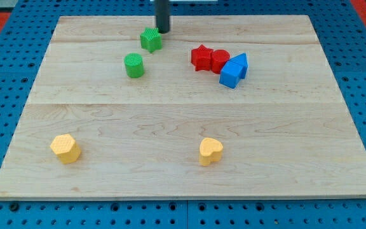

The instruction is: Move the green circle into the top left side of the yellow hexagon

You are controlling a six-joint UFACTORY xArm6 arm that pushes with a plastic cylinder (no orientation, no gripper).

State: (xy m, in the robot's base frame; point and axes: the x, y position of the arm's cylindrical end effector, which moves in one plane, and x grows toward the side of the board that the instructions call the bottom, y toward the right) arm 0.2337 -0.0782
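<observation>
The green circle [133, 65] is a short green cylinder in the upper left part of the wooden board [183, 172]. The yellow hexagon [65, 148] lies near the board's bottom left corner, far below and left of the circle. My tip [162, 31] is at the view's top, just right of and above a second green block [150, 39], which looks star-shaped. The tip is above and right of the green circle, apart from it.
A yellow heart [211, 151] lies at the bottom centre. A red star [200, 57], a red cylinder [219, 60] and two blue blocks [232, 70] cluster at the upper right. A blue pegboard [5, 70] surrounds the board.
</observation>
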